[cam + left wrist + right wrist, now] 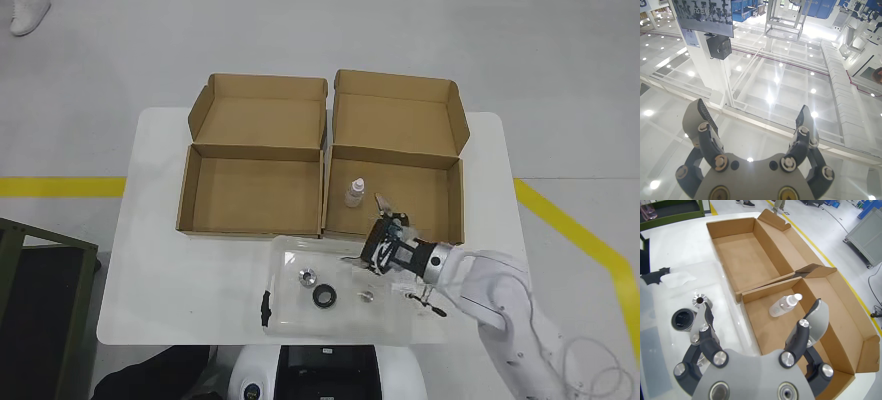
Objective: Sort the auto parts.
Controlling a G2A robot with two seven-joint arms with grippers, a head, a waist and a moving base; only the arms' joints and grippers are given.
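I have the right end effector (761,303) released, jaws wide, above where the clear plastic tray (340,322) meets the right-hand brown cardboard box (425,195); the left end effector (752,103) is also released, facing the ceiling (791,85). In the tray on the white counter (165,260) are a slotted silver metal cylinder (306,277), a black ring-shaped part (324,297) and a small silver fitting (366,294); a small white spray bottle (354,192) lies in that box.

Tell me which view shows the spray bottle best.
The right wrist view: the bottle is close and large, its white cap and clear body plain, inside the box. The top view shows it small, a pale shape in the right-hand box. The left wrist view faces the ceiling.
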